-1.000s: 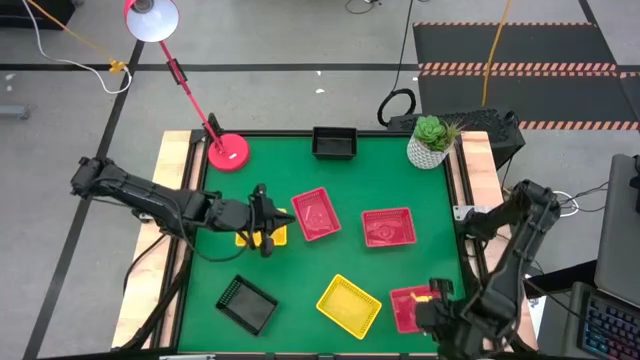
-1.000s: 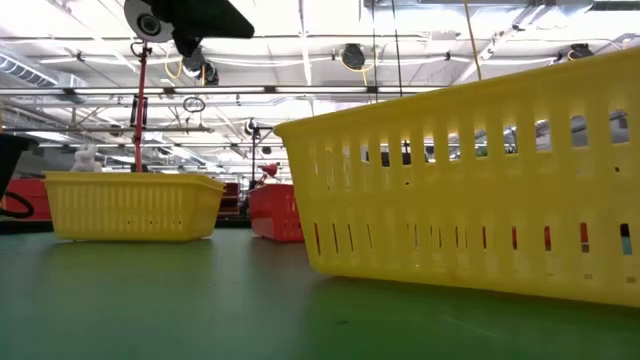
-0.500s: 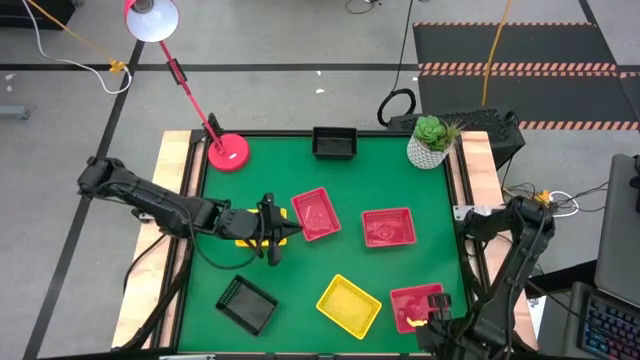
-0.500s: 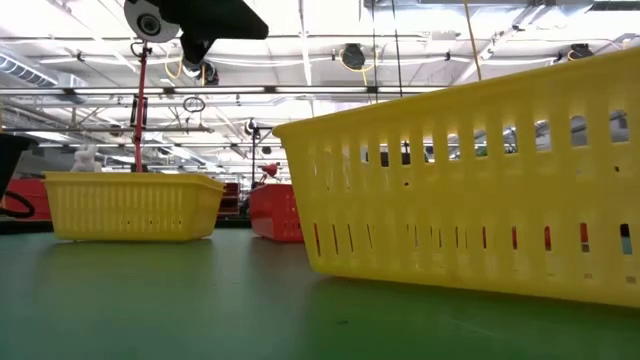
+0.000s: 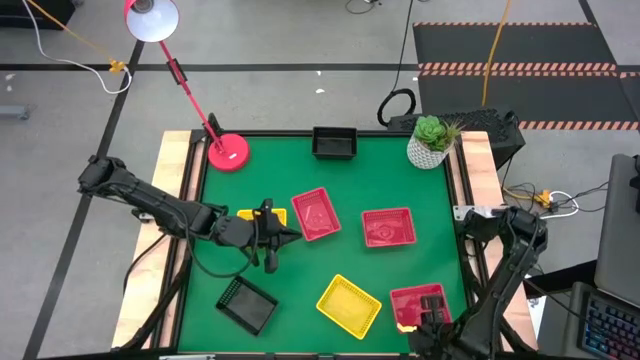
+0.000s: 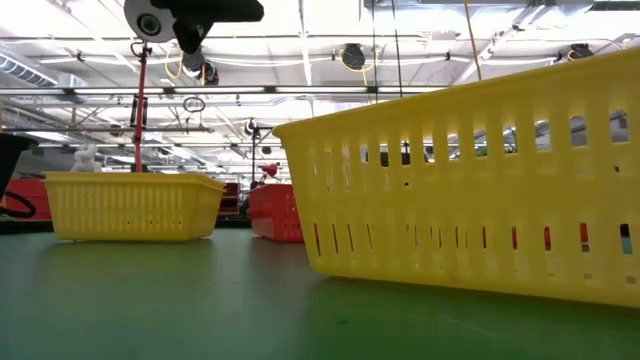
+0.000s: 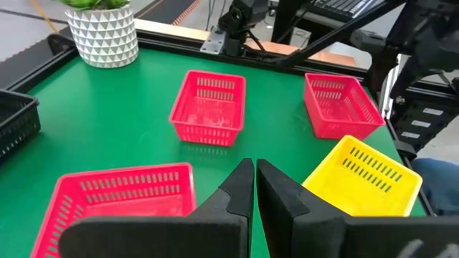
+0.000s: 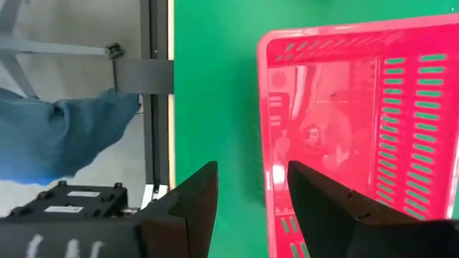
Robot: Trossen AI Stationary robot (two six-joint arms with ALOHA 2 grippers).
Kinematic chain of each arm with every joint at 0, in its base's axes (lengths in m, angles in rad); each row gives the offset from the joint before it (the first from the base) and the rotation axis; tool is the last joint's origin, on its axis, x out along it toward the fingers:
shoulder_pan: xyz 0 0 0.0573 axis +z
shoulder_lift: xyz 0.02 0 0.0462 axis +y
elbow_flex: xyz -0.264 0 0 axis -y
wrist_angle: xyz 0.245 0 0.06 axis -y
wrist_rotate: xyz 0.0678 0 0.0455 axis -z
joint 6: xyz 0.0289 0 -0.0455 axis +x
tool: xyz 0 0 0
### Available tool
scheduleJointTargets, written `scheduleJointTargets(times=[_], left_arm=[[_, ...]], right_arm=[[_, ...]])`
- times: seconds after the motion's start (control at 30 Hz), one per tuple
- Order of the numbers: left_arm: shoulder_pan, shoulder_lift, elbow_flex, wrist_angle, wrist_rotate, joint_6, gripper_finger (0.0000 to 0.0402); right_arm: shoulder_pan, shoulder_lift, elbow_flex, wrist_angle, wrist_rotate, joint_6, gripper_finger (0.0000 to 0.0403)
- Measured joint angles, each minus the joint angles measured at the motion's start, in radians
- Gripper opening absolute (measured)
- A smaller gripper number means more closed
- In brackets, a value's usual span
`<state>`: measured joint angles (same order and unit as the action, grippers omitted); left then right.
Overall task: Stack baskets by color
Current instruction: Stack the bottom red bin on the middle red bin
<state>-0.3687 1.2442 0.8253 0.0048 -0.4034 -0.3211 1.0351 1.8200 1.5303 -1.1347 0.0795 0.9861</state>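
Observation:
Three red baskets rest on their bases on the green table: one at mid-table (image 5: 316,213), one to its right (image 5: 388,227), one at the near right (image 5: 415,298). Yellow baskets stand at mid-left (image 5: 262,215) and near the front (image 5: 348,305). Black baskets sit at the near left (image 5: 247,304) and the far edge (image 5: 334,142). My left gripper (image 5: 270,243) (image 7: 254,188) is shut and empty beside the mid-left yellow basket. My right gripper (image 5: 425,312) (image 8: 251,193) points down, open, over the near-right red basket (image 8: 344,122), one finger on each side of its rim.
A white plant pot (image 5: 430,145) stands at the far right corner and a red desk lamp's base (image 5: 228,151) at the far left. A person's blue-clad leg (image 8: 57,136) shows beyond the table's edge near my right gripper. Bare green mat lies along the left side.
My right gripper has come down over the near-right red basket. My left gripper has drifted a little toward the table's near edge, uncovering the far part of the mid-left yellow basket. No basket has moved.

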Motion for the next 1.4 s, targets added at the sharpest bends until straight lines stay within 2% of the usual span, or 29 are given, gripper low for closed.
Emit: scheduleJointTargets(times=[0.43,0.77,1.17,1.4], left_arm=[[-0.015,0.000,0.000,-0.002,-0.012,-0.019,0.0019],[-0.032,0.000,0.000,-0.002,-0.027,-0.020,0.0019],[-0.031,0.000,0.000,-0.001,-0.027,-0.025,0.0019],[-0.031,0.000,0.000,-0.001,-0.027,-0.024,0.0019]], right_arm=[[-0.005,0.012,-0.067,0.004,0.023,-0.060,0.0157],[-0.007,0.012,-0.146,0.091,-0.005,-0.085,0.0118],[-0.007,0.012,-0.155,0.096,-0.010,-0.084,0.0057],[-0.008,0.008,-0.155,0.098,-0.076,-0.079,0.0013]])
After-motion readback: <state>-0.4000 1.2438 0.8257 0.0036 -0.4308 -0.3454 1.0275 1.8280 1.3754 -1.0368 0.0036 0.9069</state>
